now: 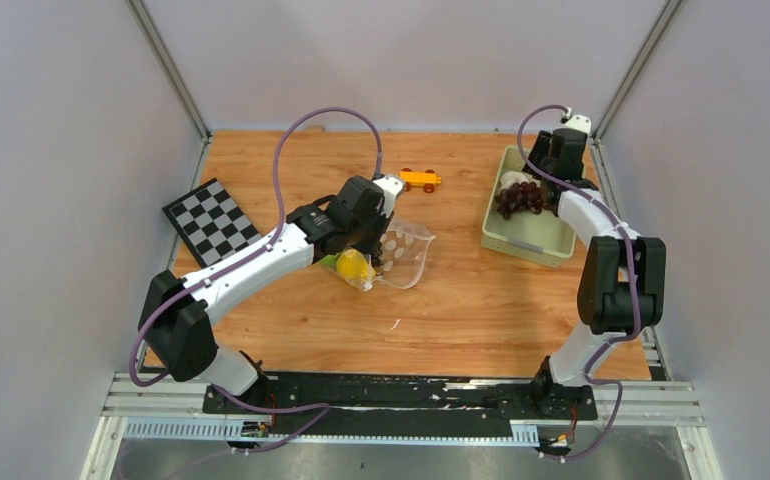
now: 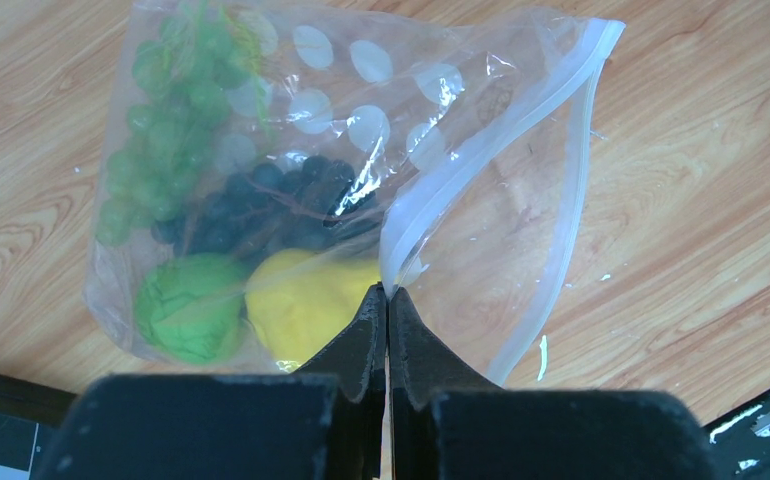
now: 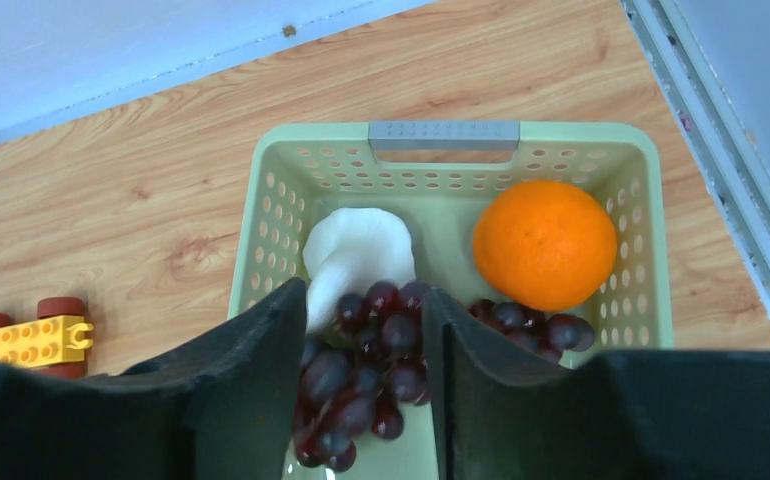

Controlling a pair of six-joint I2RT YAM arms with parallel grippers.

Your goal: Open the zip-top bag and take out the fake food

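Right gripper (image 3: 364,300) jaws spread over purple grapes (image 3: 361,375) in green basket (image 3: 441,135). Left gripper (image 2: 388,300) pinches zip-top bag (image 2: 361,130) edge thinly; film may slip, dropping the bag.

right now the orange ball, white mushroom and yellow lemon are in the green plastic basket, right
Not the yellow lemon: the left wrist view shows it inside the clear dotted zip-top bag. The orange ball and white mushroom are in the green plastic basket.
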